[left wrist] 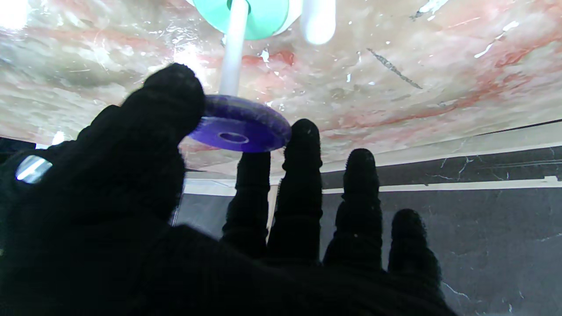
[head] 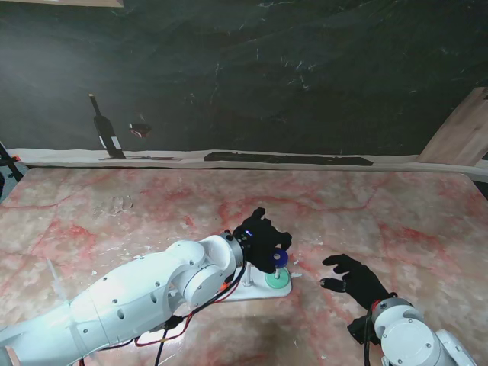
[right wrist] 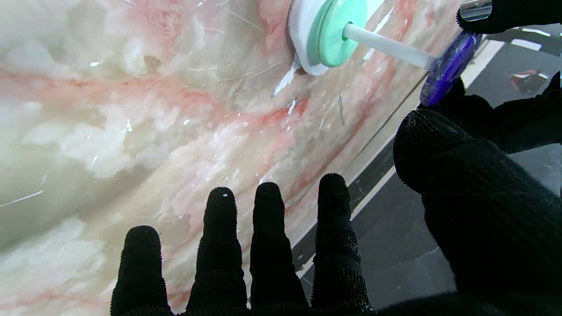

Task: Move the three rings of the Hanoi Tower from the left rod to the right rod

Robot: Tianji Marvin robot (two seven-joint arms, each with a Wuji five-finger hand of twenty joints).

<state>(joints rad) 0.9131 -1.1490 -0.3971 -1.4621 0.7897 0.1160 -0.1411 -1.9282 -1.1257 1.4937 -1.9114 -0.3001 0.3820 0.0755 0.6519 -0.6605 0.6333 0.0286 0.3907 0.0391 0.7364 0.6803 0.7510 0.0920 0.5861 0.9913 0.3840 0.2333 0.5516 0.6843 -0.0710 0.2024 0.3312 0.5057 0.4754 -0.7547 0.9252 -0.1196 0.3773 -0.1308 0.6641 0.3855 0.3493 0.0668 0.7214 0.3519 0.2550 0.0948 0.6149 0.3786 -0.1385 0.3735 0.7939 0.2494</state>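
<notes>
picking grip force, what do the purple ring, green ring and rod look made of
Purple ring: probably translucent plastic, glossy, light passing through it. Green ring: opaque matte plastic, it seems, evenly coloured. Rod: smooth white plastic, likely.

A tower base point(head: 255, 292) sits on the table point(head: 396, 221) near me. The left robot hand point(head: 261, 240) holds a ring point(head: 280, 258) atop the right rod point(right wrist: 386, 45), above another ring point(head: 277, 280). The right robot hand point(head: 356, 280) rests to the right.

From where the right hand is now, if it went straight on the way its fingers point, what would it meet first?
Probably nothing soon: the open right hand points across bare marble table. The white base with the green ring lies off to its thumb side, though depth is unclear.
</notes>
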